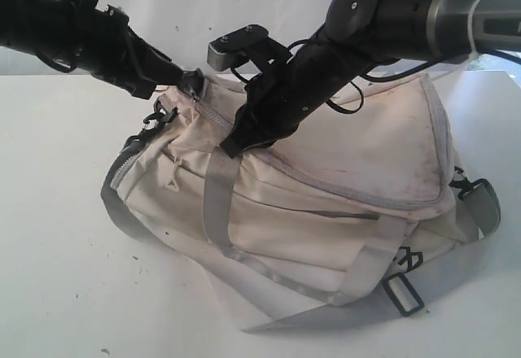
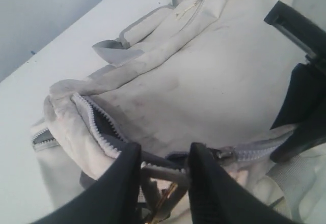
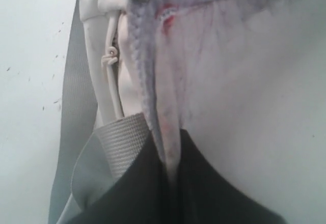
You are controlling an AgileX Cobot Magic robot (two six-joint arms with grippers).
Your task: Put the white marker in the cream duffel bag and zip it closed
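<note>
Right pincer pressed together on a seam fold of the bag; left pincer part-spread astride the zipper end, grip unclear. Marker unseen, presumably inside. Zipping under way, gap beyond the left pincer; next, steady drag along the teeth.

A white table; cream duffel bag lying on it.

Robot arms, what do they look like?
The left arm and right arm are black and chunky. Thin black cables loop off them. The right one has a round joint and a grey tube. The left tool has smooth black fingers.
</note>
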